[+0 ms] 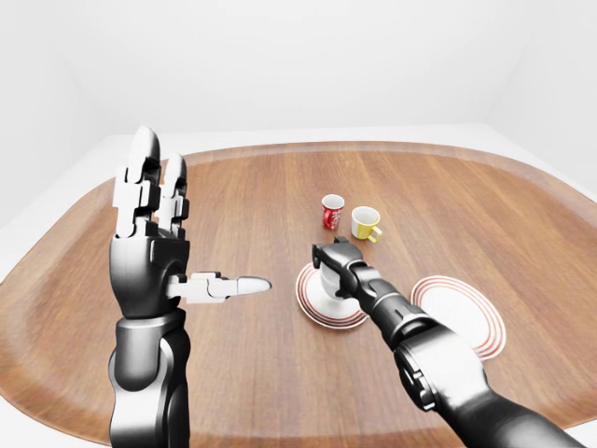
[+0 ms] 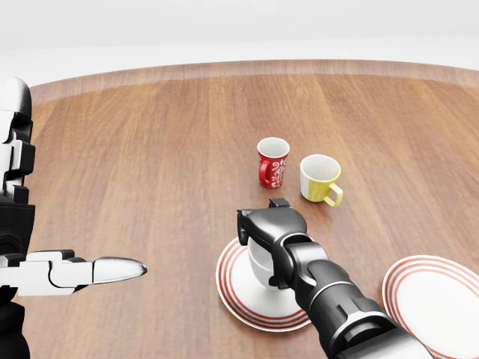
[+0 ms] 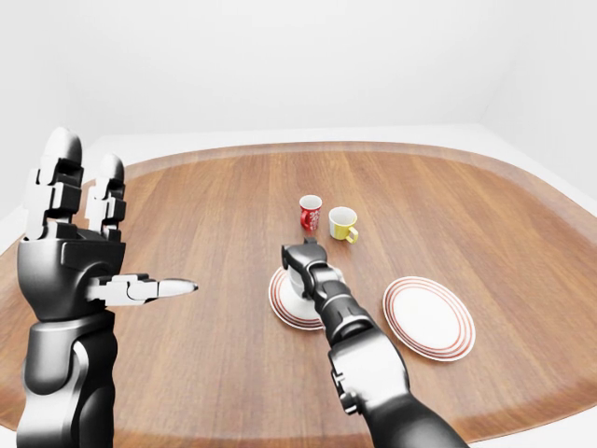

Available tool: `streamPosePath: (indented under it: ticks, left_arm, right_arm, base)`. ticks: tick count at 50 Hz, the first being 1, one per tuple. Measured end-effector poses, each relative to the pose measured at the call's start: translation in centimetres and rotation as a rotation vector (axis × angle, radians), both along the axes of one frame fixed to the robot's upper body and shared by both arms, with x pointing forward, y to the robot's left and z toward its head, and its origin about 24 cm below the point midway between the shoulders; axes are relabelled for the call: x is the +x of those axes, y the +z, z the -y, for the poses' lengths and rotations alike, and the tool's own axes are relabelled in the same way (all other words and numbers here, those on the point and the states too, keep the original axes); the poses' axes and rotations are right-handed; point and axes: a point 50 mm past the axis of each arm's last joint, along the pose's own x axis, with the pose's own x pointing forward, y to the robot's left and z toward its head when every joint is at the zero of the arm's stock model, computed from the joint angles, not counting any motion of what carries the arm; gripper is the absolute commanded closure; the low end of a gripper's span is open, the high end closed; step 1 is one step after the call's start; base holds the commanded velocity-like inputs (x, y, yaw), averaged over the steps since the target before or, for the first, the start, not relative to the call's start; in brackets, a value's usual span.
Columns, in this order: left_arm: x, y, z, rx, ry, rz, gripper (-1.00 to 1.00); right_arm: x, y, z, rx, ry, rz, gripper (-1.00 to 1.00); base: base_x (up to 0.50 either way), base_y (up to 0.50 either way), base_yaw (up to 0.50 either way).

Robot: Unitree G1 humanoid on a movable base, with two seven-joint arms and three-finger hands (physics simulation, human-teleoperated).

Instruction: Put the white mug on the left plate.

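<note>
Fingers of the right hand (image 2: 263, 224) wrap round the white mug (image 2: 262, 263) in the head view, gripping it from above and from its 3 o'clock side, so that only the lower wall of the mug shows under the dark knuckles. That mug stands upright, its long axis vertical and its mouth up under the palm; its handle is hidden, so which way it points cannot be told. It sits over the middle of the left plate (image 2: 232, 295), a white plate with red rings, though the hand hides whether its base touches the plate. At 3 o'clock from this plate, well apart, lies the right plate (image 2: 441, 299), with nothing on it. At 12 o'clock from the mug stands the red mug (image 2: 272, 161), upright, and just beside that at its 3 o'clock the yellow mug (image 2: 320, 179), its handle turned toward 4 o'clock; both look hollow inside. All of it rests on the wooden table (image 2: 135, 164). Left-eye view: the left hand (image 1: 154, 252) is raised at 9 o'clock from the plates, well apart from them, its fingers (image 1: 142, 173) straight up and spread, holding nothing, the thumb (image 1: 233, 286) pointing toward 3 o'clock. Right-eye view: the same two plates lie side by side, the left one under the gripped mug, the right one bare, with the red and yellow mugs at 12 o'clock.
</note>
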Motion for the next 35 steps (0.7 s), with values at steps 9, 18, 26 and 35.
streamPosePath:
  ticks: [9, 18, 26, 35]
  left_arm:
    - [0.0, -0.1, 0.0, 0.000, 0.001, -0.003, -0.95]
    - [0.1, -0.1, 0.0, 0.000, 0.002, -0.004, -0.95]
    - [0.1, -0.1, -0.1, 0.000, 0.004, -0.004, -0.95]
    - [0.1, 0.0, -0.1, 0.001, 0.005, -0.003, -0.95]
  right_arm:
    - [0.0, -0.1, 0.0, 0.032, -0.018, -0.013, 1.00]
    - [0.0, -0.1, 0.1, 0.107, -0.058, -0.041, 0.60]
    - [0.2, 0.3, 0.2, 0.092, -0.048, -0.053, -1.00]
    - [-0.4, -0.8, 0.5, 0.047, -0.030, -0.110, -1.00]
  base:
    - [0.00, 0.00, 0.00]
    - [0.00, 0.00, 0.00]
    - [0.00, 0.00, 0.00]
    - [0.00, 0.00, 0.00]
